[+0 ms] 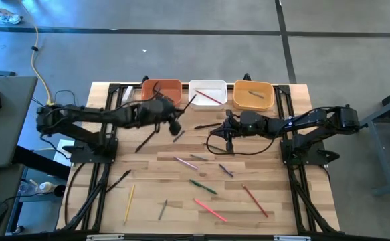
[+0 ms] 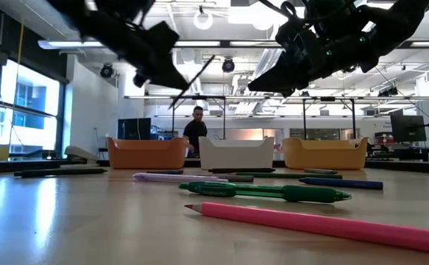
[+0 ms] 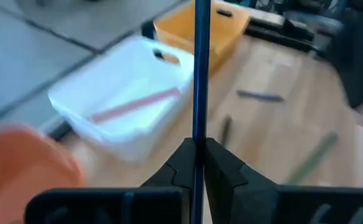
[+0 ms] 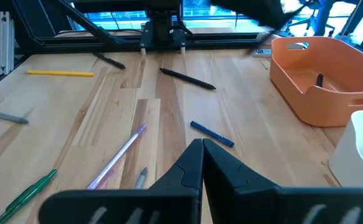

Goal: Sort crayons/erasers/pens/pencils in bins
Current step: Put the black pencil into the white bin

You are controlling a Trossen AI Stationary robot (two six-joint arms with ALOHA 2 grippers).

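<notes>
The left gripper [image 3: 198,163] is clamped on a thin dark pen [image 3: 200,74], which stands straight up out of its pinched fingers in the left wrist view; from above, the pen [image 1: 187,106] slants toward the white bin [image 1: 208,86], its tip near that bin's front left corner. The three bins sit in a row at the table's twelve o'clock edge: the terracotta-orange bin [image 1: 161,88] at eleven, the white one at twelve with a pink stick [image 1: 210,98] lying in it, and the yellow-orange bin [image 1: 253,86] at one with a dark stick [image 1: 255,94] inside. The right gripper [image 4: 202,163] hangs above the table's centre with its fingers pressed together on nothing, a short blue crayon [image 4: 212,134] on the wood just beyond them. More sticks lie loose toward six o'clock: a green pen [image 1: 203,187], a pink pencil [image 1: 210,209], a red pencil [image 1: 255,201], a yellow pencil [image 1: 128,203] at seven, and a black pen [image 1: 145,139] near nine. In the low view a person [image 2: 196,130] stands behind the bins.
</notes>
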